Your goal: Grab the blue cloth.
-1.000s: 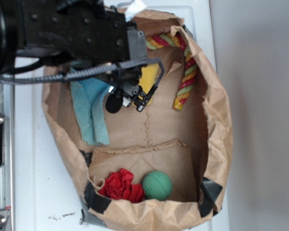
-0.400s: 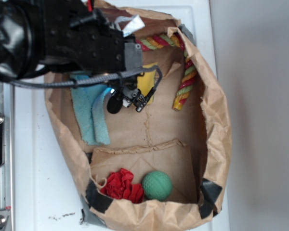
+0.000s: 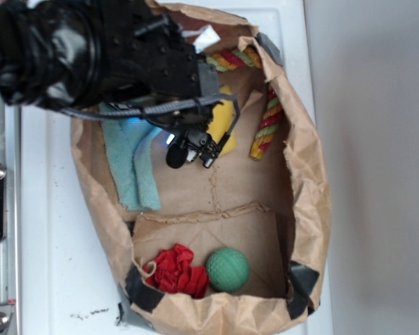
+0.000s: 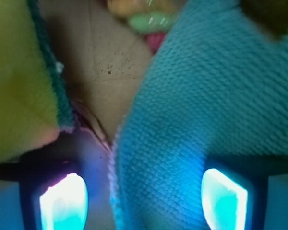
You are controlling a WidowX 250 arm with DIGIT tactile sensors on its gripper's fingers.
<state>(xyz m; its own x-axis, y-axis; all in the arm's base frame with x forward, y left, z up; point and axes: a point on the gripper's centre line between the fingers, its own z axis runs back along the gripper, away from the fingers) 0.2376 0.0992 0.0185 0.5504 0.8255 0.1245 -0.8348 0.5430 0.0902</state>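
The blue cloth (image 3: 133, 167) is a teal terry towel lying folded along the left side of the brown paper bag's floor. My black arm (image 3: 126, 56) reaches in from the upper left and covers the cloth's top end; the fingertips are hidden under it there, with a blue glow on the cloth. In the wrist view my gripper (image 4: 144, 201) is open with its jaws wide apart. The cloth (image 4: 206, 96) fills the space between them from the right finger (image 4: 224, 199) to the middle. Bare bag floor lies by the left finger (image 4: 62, 201).
The paper bag (image 3: 314, 181) has tall crumpled walls. A yellow sponge (image 3: 223, 125) lies right of my gripper and shows in the wrist view (image 4: 14, 72). A striped rope (image 3: 265, 122) lies at the upper right. A red fabric bunch (image 3: 176, 269) and a green ball (image 3: 228, 269) sit at the bottom.
My arm has moved right and deeper into the bag over the cloth's top end. The blue glow on the cloth has grown. The cloth has not moved.
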